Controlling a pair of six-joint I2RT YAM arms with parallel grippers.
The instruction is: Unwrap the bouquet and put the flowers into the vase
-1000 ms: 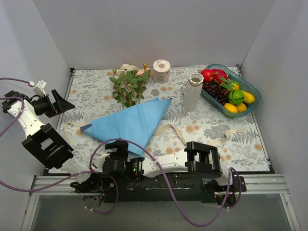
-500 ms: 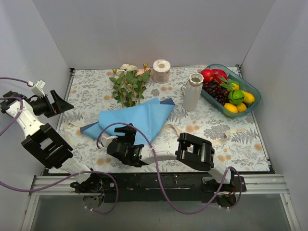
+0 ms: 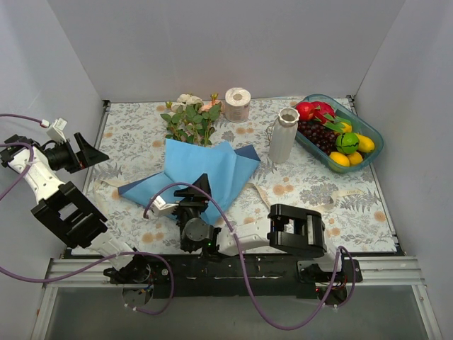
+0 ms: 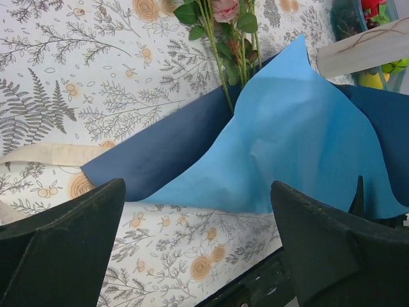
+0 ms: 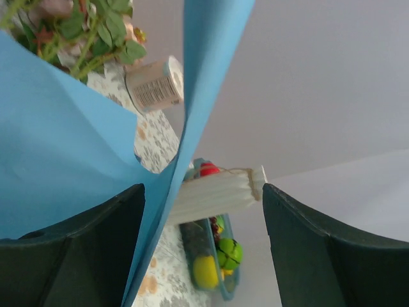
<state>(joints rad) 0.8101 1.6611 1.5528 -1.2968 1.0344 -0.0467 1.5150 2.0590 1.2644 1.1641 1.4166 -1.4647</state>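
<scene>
Between right tool's jaws stands blue paper.

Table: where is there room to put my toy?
Bare table near the front right, between the ribbon and the edge. Also back left, beside the roses. Crowded: blue paper in the middle; toilet-paper roll, vase and fruit basket along the back.

Left hand spread wide, right hand parted
</scene>
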